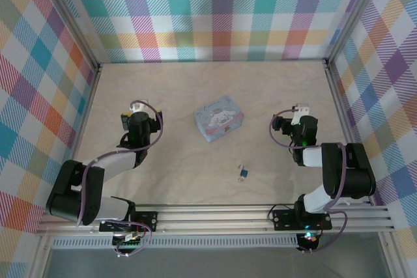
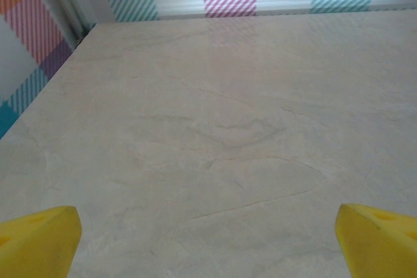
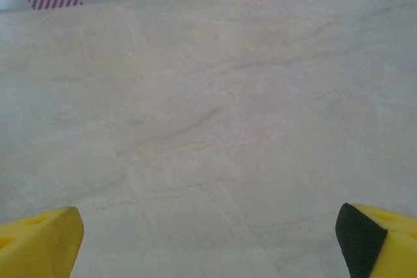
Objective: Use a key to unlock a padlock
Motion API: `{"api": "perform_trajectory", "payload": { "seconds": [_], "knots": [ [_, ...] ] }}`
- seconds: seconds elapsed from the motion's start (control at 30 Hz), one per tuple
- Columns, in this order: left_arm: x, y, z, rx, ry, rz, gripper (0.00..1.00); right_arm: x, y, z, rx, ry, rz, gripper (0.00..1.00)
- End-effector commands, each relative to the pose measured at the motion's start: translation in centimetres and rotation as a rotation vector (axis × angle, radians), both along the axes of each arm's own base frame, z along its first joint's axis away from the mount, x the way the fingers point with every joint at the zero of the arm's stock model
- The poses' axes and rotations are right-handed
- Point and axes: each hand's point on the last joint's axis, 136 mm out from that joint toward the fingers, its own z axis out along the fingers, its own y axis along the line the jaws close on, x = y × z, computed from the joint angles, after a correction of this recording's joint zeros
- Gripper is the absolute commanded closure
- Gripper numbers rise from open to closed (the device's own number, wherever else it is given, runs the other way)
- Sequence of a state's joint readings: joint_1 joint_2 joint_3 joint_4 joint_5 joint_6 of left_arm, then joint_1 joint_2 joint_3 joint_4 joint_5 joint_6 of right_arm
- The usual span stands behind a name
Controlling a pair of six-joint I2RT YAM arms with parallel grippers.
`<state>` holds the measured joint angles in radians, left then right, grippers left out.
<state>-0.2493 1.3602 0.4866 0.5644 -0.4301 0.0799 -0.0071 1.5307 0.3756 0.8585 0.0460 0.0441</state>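
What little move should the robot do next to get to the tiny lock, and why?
Probably swing the right gripper back toward the padlock. The padlock lies on the table, nearer the robot than the tin box, and closer to that gripper than to the left gripper. Both grippers stand open, holding nothing.

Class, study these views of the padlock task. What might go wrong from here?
1. The padlock is tiny and lies on the table, so the wide-open left gripper or right gripper may well push it rather than pinch it.
2. The tin box sits between the arms and might get knocked.
3. Any key is too small to make out, so finding it may fail.
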Motion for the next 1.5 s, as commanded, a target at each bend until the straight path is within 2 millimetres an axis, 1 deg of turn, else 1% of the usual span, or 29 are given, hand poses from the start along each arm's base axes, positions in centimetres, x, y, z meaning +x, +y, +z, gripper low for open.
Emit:
{"api": "perform_trajectory", "payload": {
  "seconds": [0.0,0.2,0.37,0.47,0.57,0.67,0.77,0.87,0.93,1.0,1.13,1.33,1.47],
  "knots": [
    [1.4,-0.5,1.8,0.018,-0.084,-0.075,0.00,0.5,0.3,0.6,0.017,-0.019,0.016,0.00],
    [2.4,-0.2,2.0,-0.026,-0.118,-0.124,0.00,0.4,0.3,0.6,0.017,-0.018,0.017,0.00],
    [2.6,-0.3,1.7,-0.032,-0.076,-0.135,0.00,0.5,0.3,0.7,0.015,-0.020,0.018,0.00],
    [2.3,-0.1,1.1,-0.033,-0.020,-0.126,0.00,0.4,0.3,0.7,0.015,-0.019,0.017,0.00],
    [1.6,0.1,1.1,-0.049,-0.026,-0.110,0.00,0.5,0.3,0.7,0.015,-0.021,0.018,0.00],
    [1.3,0.2,0.8,-0.056,-0.005,-0.107,0.00,0.5,0.3,0.7,0.015,-0.022,0.017,0.00],
    [1.0,0.6,0.7,-0.061,-0.007,-0.080,0.00,0.4,0.3,0.7,0.015,-0.021,0.018,0.00],
    [0.5,0.7,-0.2,-0.079,0.014,-0.067,0.00,0.4,0.3,0.7,0.015,-0.022,0.018,0.00],
    [0.0,0.9,-1.6,-0.091,0.032,-0.052,0.00,0.4,0.3,0.7,0.015,-0.021,0.018,0.00],
    [-0.4,1.1,-2.0,-0.094,0.005,-0.047,0.00,0.4,0.3,0.7,0.015,-0.021,0.018,0.00],
    [-0.6,0.9,-1.8,-0.086,-0.044,-0.072,0.00,0.4,0.3,0.7,0.015,-0.022,0.018,0.00],
    [-0.4,0.6,-4.4,-0.084,-0.052,-0.088,0.00,0.4,0.3,0.7,0.015,-0.022,0.017,0.00],
    [-0.3,0.7,-4.6,-0.088,-0.049,-0.084,0.00,0.4,0.3,0.7,0.015,-0.024,0.017,0.00]
  ]
}}
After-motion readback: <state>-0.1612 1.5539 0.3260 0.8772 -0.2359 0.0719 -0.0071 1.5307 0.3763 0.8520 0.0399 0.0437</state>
